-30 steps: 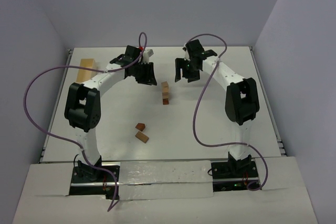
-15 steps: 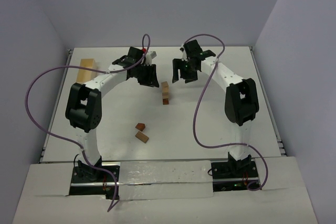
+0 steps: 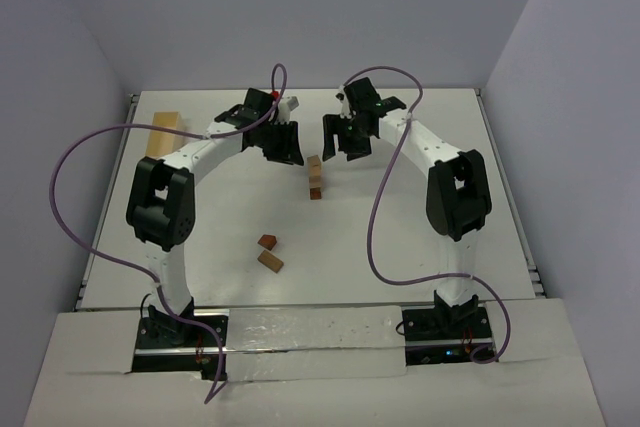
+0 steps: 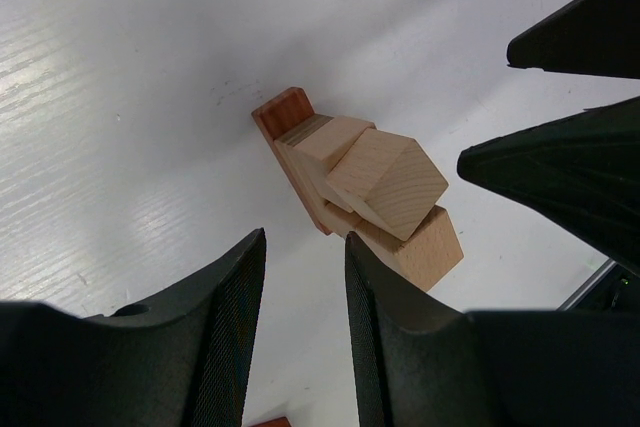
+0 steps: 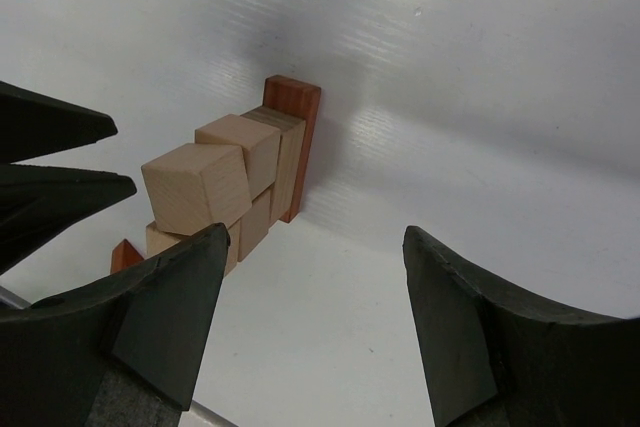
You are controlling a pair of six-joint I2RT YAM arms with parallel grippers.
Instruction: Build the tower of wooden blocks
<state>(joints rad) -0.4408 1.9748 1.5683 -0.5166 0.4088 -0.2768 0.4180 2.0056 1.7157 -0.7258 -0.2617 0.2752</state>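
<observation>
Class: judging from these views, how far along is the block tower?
Done: the tower stands several blocks high, its top cube twisted. In hand: nothing; the left gripper and right gripper flank it, both empty. Left: two loose blocks nearer the bases wait to be stacked.

Tower (image 3: 315,177): pale tan blocks, one reddish-brown. Loose blocks (image 3: 270,262): reddish-brown, tan. Table (image 3: 400,232) white; cables (image 3: 371,227) purple.

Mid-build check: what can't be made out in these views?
- Tower block count: too small in top view; in both wrist views upper blocks cover lower ones.
- Reddish piece, right wrist view: mostly behind a finger of the right gripper.
- Loose blocks: too small in top view.
</observation>
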